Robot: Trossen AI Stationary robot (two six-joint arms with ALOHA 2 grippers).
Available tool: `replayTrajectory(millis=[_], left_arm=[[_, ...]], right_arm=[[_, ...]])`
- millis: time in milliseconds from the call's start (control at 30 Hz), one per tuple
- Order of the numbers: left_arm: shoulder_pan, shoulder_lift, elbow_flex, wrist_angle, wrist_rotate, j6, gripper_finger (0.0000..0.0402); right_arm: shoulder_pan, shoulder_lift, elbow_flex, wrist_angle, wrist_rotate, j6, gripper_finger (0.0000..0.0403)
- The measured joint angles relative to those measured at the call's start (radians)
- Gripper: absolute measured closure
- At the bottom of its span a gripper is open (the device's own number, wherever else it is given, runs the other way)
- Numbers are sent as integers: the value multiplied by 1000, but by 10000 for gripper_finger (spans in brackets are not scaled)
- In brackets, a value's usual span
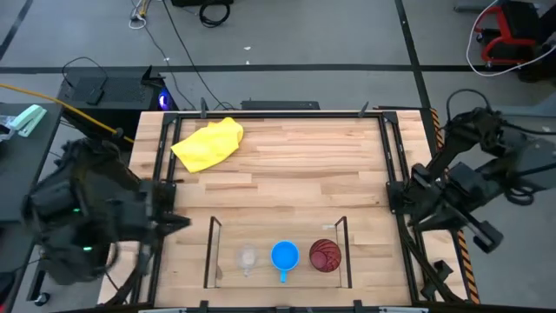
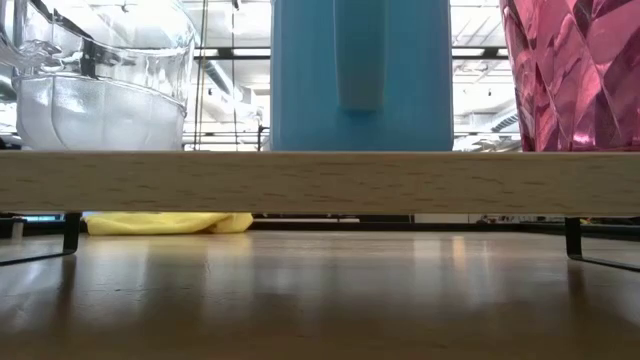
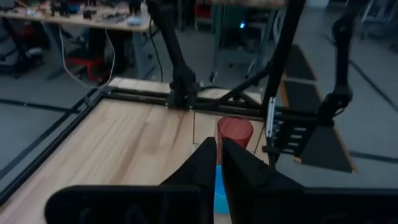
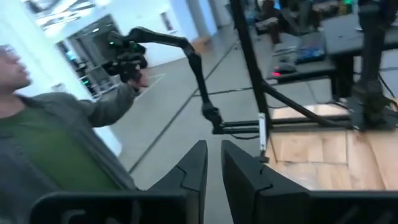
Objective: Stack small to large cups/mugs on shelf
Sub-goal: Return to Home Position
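Observation:
Three vessels stand side by side on the shelf's wood plank (image 2: 320, 182) near the table's front edge: a tiny clear cup (image 1: 248, 258) (image 2: 100, 90), a bright blue mug (image 1: 285, 256) (image 2: 360, 75) with its handle toward the near side, and a dark red tumbler (image 1: 326, 256) (image 2: 575, 75). The tumbler (image 3: 234, 132) and a bit of the blue mug (image 3: 219, 183) show in the left wrist view. My left gripper (image 1: 178, 222) (image 3: 219, 155) hangs shut and empty at the table's left edge. My right gripper (image 1: 395, 198) (image 4: 214, 163) hangs slightly open and empty at the right edge.
A yellow cloth (image 1: 208, 143) (image 2: 165, 222) lies at the table's far left. Black frame rails (image 1: 391, 156) run along the table's sides. The shelf's thin dark uprights (image 1: 211, 252) stand at its ends. A person (image 4: 56, 143) stands off the table's near side.

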Motion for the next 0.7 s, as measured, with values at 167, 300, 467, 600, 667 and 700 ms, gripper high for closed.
replayTrajectory(millis=[167,300,467,600,667,700], left_arm=[[-151,-171,-224,-30,-171,-196,377],[-228,-297,-463,-25,-241,-377,381],[-283,-429,-695,-22,-377,-556,375],[-314,-495,-836,-20,-434,-670,369],[-316,-514,-879,-19,-436,-707,367],[-316,-519,-895,-18,-436,-725,367]], right_arm=[[6,-106,-247,294,16,-39,348],[5,-222,-527,662,-76,-129,348],[-27,-352,-855,1068,-135,-161,348],[-89,-418,-1051,1296,-256,-157,348],[-130,-443,-1111,1347,-305,-121,348],[-150,-454,-1134,1364,-315,-101,348]])
